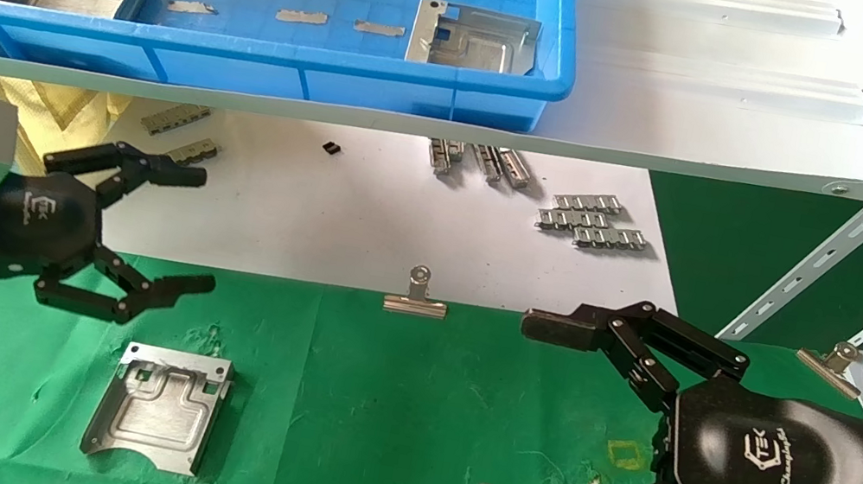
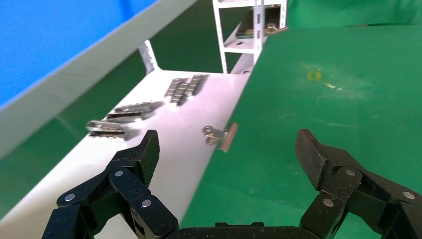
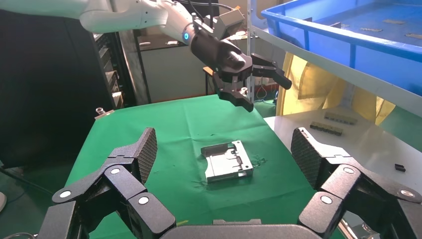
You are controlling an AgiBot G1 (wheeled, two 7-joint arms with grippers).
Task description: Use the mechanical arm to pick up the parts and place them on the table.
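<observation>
Green cloth covers the table [image 1: 386,410]. One part [image 1: 157,406] lies flat on it, just below the left claw [image 1: 183,231], which is held wide open and empty. Two more parts [image 1: 472,39] sit in the blue tray [image 1: 252,59] above. The right claw [image 1: 534,417] is open too, well apart.
</observation>
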